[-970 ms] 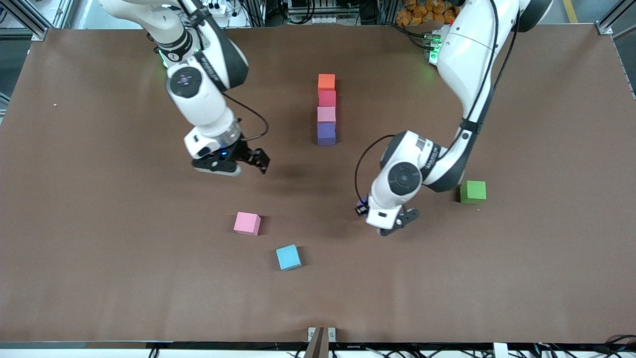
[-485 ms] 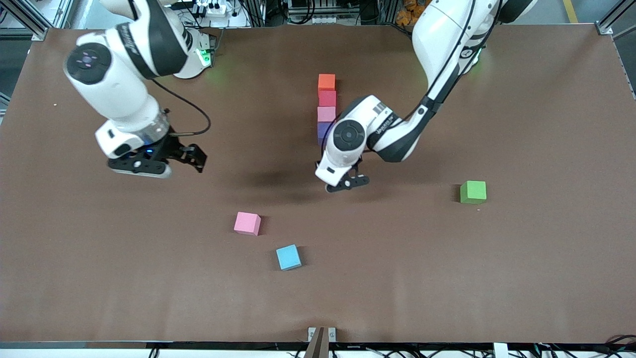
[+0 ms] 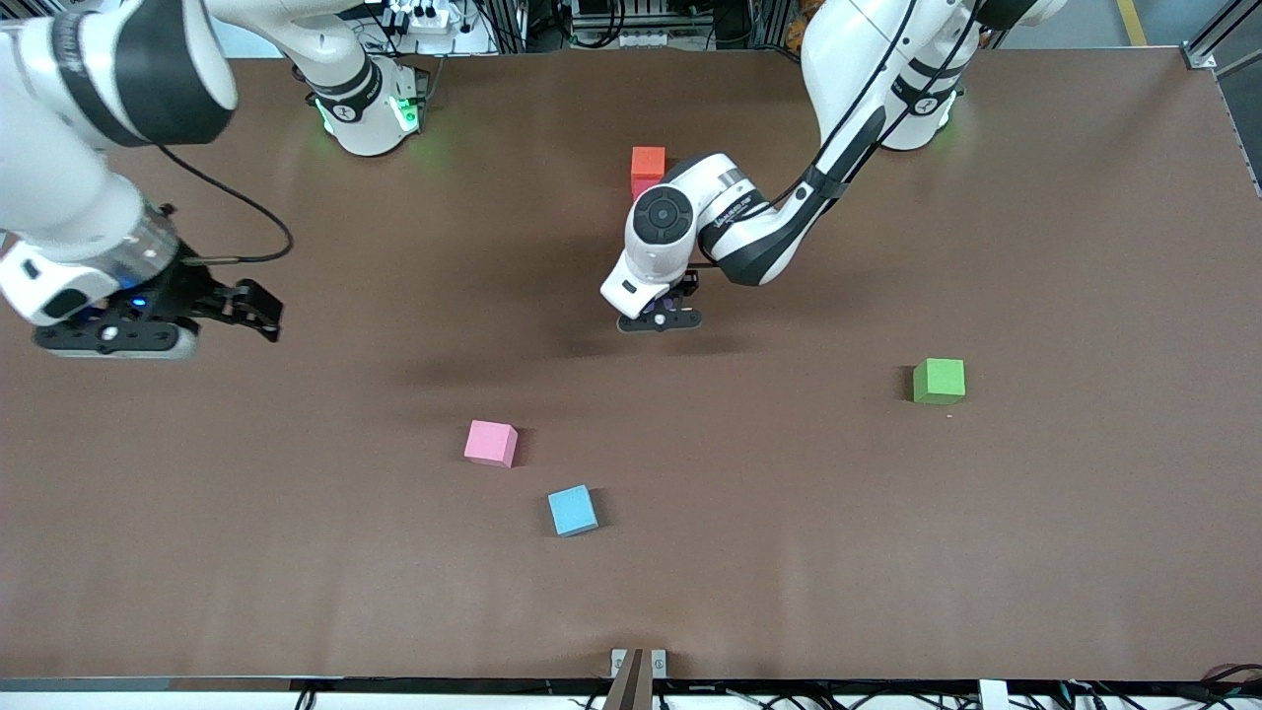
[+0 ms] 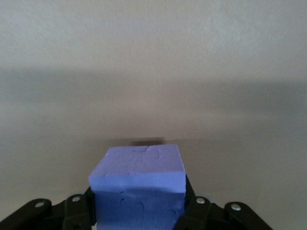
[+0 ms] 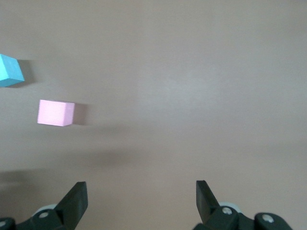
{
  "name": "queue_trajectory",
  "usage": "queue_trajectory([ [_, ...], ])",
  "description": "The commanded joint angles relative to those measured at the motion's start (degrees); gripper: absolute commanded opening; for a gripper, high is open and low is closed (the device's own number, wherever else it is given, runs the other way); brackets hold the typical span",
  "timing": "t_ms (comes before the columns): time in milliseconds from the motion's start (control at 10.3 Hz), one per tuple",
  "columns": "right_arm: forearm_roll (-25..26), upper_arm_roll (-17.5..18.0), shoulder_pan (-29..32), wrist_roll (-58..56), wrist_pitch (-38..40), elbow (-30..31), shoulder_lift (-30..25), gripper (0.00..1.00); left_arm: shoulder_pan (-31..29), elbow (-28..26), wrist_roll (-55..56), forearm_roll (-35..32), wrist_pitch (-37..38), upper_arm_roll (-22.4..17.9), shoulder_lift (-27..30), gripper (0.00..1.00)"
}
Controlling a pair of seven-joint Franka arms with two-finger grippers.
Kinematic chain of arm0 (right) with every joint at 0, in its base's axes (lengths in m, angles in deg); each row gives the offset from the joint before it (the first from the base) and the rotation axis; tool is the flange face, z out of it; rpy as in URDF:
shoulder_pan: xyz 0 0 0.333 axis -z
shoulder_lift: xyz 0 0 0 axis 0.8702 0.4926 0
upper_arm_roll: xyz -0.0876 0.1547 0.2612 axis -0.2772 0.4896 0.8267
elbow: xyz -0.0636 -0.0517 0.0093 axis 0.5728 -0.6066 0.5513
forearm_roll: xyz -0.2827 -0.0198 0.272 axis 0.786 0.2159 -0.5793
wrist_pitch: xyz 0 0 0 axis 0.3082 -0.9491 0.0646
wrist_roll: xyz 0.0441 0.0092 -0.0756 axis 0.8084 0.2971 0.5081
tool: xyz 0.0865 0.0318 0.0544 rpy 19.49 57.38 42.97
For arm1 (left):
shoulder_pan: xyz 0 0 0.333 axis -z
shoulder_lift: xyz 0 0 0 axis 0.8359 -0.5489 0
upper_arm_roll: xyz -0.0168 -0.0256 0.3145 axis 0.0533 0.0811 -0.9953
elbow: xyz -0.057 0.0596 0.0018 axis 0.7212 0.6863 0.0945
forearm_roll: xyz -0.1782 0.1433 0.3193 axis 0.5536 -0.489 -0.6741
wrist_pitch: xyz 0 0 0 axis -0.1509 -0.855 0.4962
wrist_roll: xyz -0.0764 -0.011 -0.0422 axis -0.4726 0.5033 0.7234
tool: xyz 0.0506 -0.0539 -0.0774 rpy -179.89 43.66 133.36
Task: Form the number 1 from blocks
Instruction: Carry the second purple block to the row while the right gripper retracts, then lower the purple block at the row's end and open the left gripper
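An orange block (image 3: 648, 159) lies mid-table, with a sliver of a red block (image 3: 637, 187) touching it on the side nearer the front camera. The left arm hides the rest of that row. My left gripper (image 3: 659, 318) hangs low over the table just past the row's nearer end, shut on a purple block (image 4: 139, 184). The block sits between its black fingers (image 4: 197, 213). My right gripper (image 3: 251, 314) is up over the right arm's end of the table. It is open, and nothing lies between its fingertips (image 5: 76, 199).
A loose pink cube (image 3: 490, 443) and a light blue cube (image 3: 573, 510) lie nearer the front camera; both also show in the right wrist view, pink cube (image 5: 56, 112), light blue cube (image 5: 10, 70). A green cube (image 3: 938, 381) sits toward the left arm's end.
The left gripper carried the purple block to the nearer end of the block row. The right arm swung away toward its own end of the table, still open.
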Motion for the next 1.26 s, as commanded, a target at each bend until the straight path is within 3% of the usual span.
queue_trajectory([
  [0, 0.2, -2.4, 0.3, -5.3, 5.6, -5.8, 1.5, 1.00, -0.6, -3.0, -0.1, -1.7, -2.2, 0.3, 2.0, 0.00],
  [291, 0.1, -2.9, 1.3, -5.8, 12.6, -12.2, 3.1, 1.00, -0.1, -3.0, -0.1, -2.6, -2.2, 0.3, 1.4, 0.00],
  [485, 0.1, -1.5, 4.2, -6.5, 13.7, -12.2, 2.5, 1.00, 0.2, -2.8, -0.1, -2.6, -3.1, 0.3, 1.0, 0.00],
  [679, 0.1, 2.5, 8.4, -6.5, 15.3, -13.2, 2.4, 1.00, 0.7, -2.7, -0.2, -2.6, -3.9, 0.3, 0.7, 0.00],
  [1068, 0.1, 2.1, 7.7, -6.2, 16.1, -14.6, 2.5, 1.00, 1.0, -2.5, -0.2, -7.1, -4.1, 0.3, -0.2, 0.00],
  [1165, 0.1, 2.2, 7.7, -6.0, 16.1, -14.6, 2.5, 1.00, 1.0, -2.4, -0.2, -7.2, -4.1, 0.3, -0.4, 0.12],
])
